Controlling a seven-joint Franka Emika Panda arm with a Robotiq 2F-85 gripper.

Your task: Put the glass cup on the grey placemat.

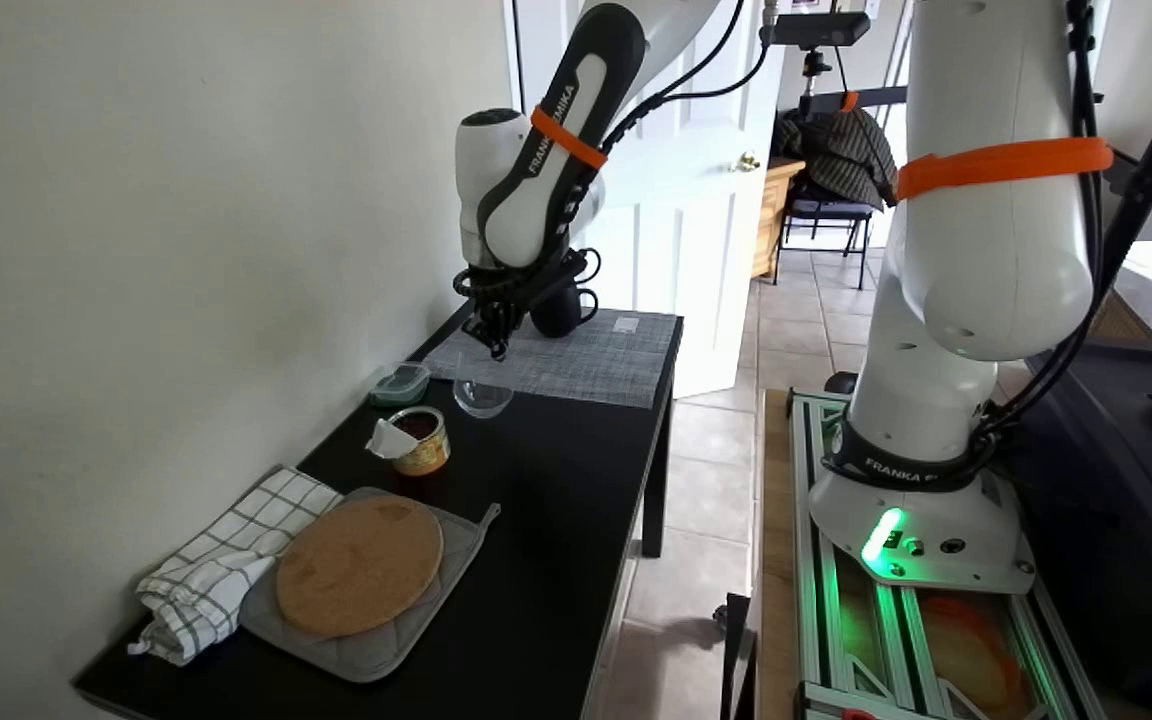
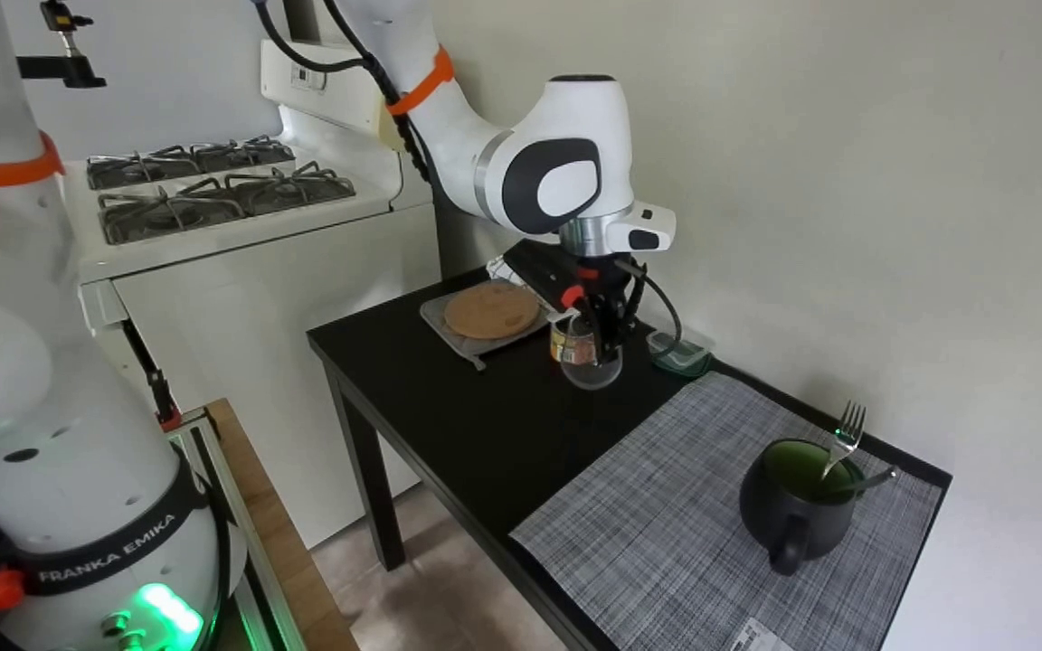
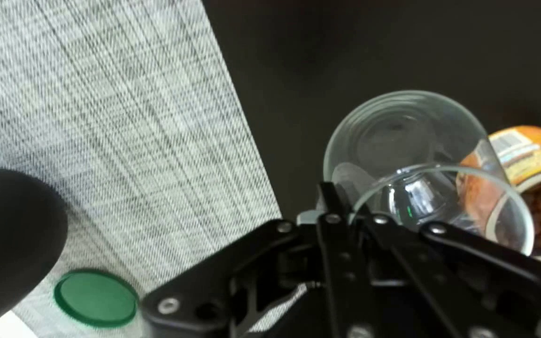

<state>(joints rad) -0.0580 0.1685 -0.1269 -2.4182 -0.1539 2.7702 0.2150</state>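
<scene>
The glass cup (image 1: 483, 398) is transparent and colourless. It also shows in an exterior view (image 2: 592, 372) and in the wrist view (image 3: 402, 126). My gripper (image 3: 341, 202) is shut on one side of its rim and wall; the jaws also show in both exterior views (image 1: 499, 350) (image 2: 609, 351). The cup is over the black table, between the grey placemat and the can. Its height above the table is hard to judge. The grey placemat (image 2: 639, 497) lies flat across the table end; it also shows in an exterior view (image 1: 576, 365) and the wrist view (image 3: 111, 103).
A black mug (image 2: 797, 515) with a fork stands on the placemat. An open can (image 1: 424, 445) stands beside the cup. A small teal container (image 2: 682, 354) is by the wall. Farther along are a tan disc (image 1: 361, 565) on a grey mat and a checked cloth (image 1: 226, 560).
</scene>
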